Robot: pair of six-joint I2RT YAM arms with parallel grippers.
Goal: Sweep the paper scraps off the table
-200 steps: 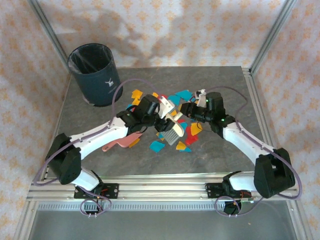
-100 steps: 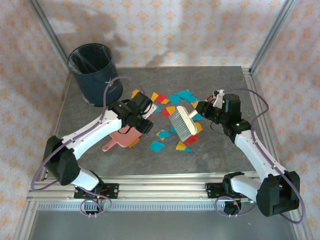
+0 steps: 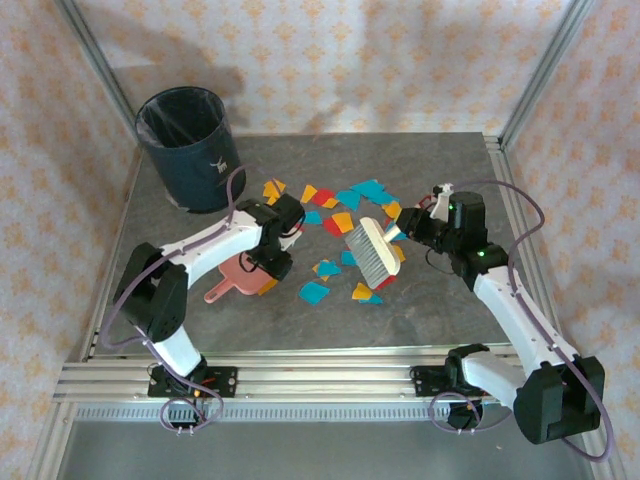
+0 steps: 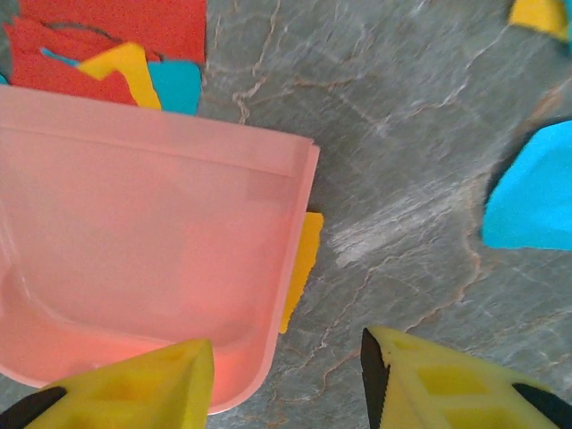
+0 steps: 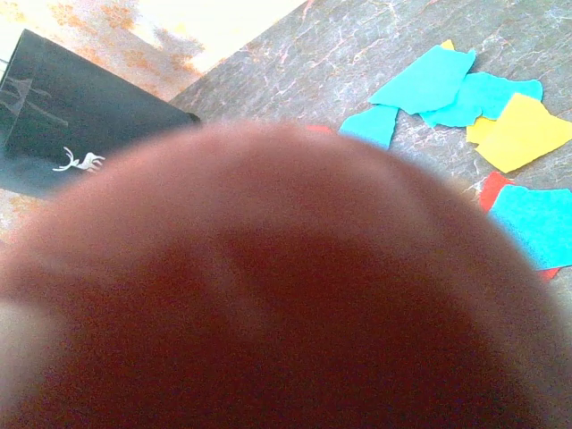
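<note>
Paper scraps in red, yellow and blue lie scattered over the middle of the dark stone table. My left gripper hangs over the right side of a pink dustpan. In the left wrist view the gripper is open. One yellow finger is over the dustpan and the other over bare table, with the pan's side wall between them. A yellow scrap pokes out from under that wall. My right gripper is shut on the handle of a white brush, whose bristles hang above the scraps.
A dark bin with a liner stands at the table's far left corner, also in the right wrist view. A blurred red-brown mass covers most of that view, with blue and yellow scraps beyond. Aluminium rails edge the table.
My left gripper has swung left from the scrap pile to the dustpan, and its jaws have narrowed. The right arm has drawn back to the right, taking the brush with it.
</note>
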